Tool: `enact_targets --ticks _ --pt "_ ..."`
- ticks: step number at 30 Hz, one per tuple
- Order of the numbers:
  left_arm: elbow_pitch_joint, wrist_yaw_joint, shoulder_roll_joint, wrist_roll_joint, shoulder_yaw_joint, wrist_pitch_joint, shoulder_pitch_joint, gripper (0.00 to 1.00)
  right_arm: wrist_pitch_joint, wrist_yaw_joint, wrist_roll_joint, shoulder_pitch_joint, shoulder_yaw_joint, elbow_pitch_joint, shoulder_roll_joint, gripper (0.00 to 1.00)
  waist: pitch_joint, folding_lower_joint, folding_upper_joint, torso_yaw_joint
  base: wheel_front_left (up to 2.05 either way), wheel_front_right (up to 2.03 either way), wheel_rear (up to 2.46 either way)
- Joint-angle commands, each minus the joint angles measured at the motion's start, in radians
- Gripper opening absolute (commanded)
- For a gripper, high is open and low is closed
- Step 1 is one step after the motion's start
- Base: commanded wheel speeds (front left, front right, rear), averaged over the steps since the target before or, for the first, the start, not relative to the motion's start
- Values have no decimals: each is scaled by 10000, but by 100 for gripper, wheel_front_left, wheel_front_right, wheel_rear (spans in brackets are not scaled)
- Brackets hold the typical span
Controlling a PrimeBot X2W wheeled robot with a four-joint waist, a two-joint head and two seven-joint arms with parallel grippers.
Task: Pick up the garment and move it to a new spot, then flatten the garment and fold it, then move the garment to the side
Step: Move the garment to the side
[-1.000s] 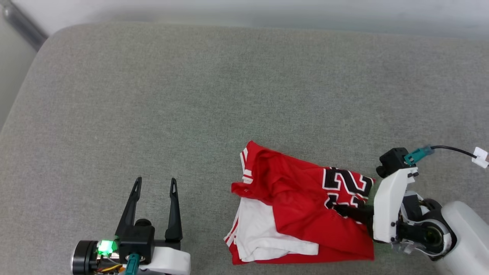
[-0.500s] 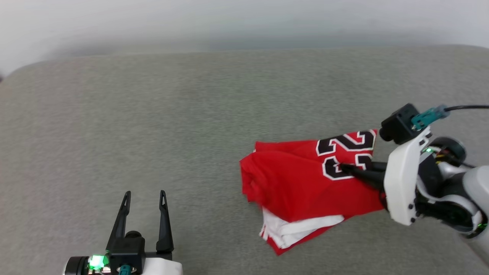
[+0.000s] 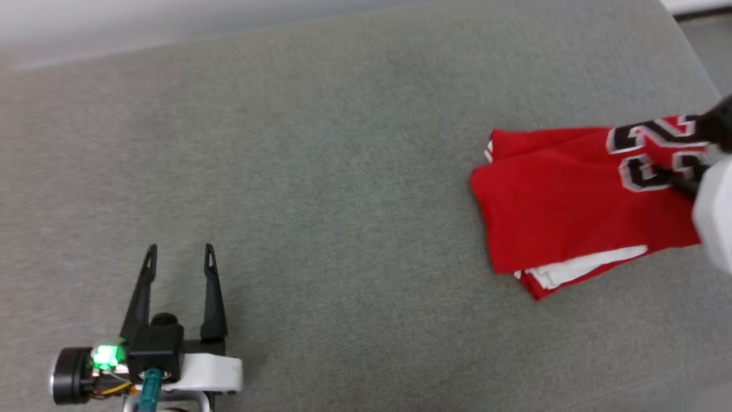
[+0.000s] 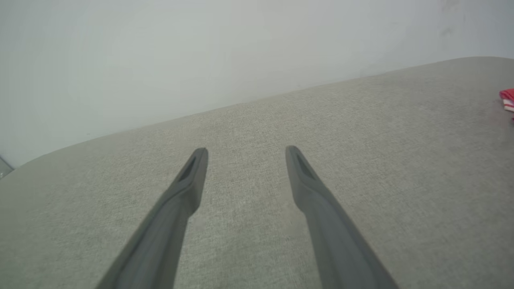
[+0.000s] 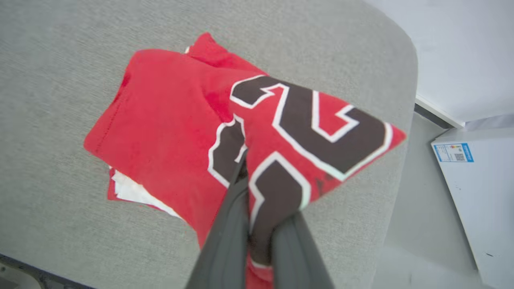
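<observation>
1. The red shirt hangs folded over the grey fabric-covered worktop, far over on the robot's right side and close to the worktop's right edge.
2. Its top layer is plain red. A black number outlined in white is printed at the end nearest the right arm, and white cloth with a red edge peeks out from under the near side.
3. The right claw is pressed together on the shirt, pinching the printed corner.
4. In the right wrist view, that corner is raised off the worktop and drapes over the two dark fingers, while the rest of the shirt hangs from the right claw.
5. The left claw sits at the lower left, well apart from the shirt. Its fingers are spread wide, with nothing between them.
6. In the left wrist view the spread fingers point across bare grey fabric towards a pale wall. A sliver of the shirt shows at the far right.
7. Beyond the worktop's rounded corner, the right wrist view shows a white box with a blue-edged label standing on the floor.
</observation>
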Motion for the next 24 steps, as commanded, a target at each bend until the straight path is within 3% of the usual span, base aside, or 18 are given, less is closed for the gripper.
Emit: enact_targets --ticks 1,12,13,22,23,24 --pt "-30 -52 143 52 64 -22 -212 100 -127 -10 -303 -300 -49 267 -217 0 639 -1 0 -501 0 0 0" --pt "-423 -163 759 93 245 -22 -935 100 -1090 -11 -1546 -1504 -714 3205 -318 0 2131 -1 0 -532 0 0 0" --pt "-496 -174 867 95 251 -22 -1112 100 -1312 -11 -1950 -1828 -907 4007 -307 0 2462 -1 0 -468 0 0 0" --pt "-642 -17 1028 87 251 -10 -1311 100 -2214 -11 -2911 -2355 -1290 5875 149 0 2870 -1 0 -378 0 0 0" --pt "-643 12 1012 72 245 -11 -1309 100 -2283 -11 -2963 -2387 -1410 6132 280 34 2820 -1 0 -367 0 0 0" --pt "-631 31 991 59 219 -11 -1299 100 -2272 -11 -3034 -2352 -1426 6347 432 100 2737 -1 0 -350 0 0 0"
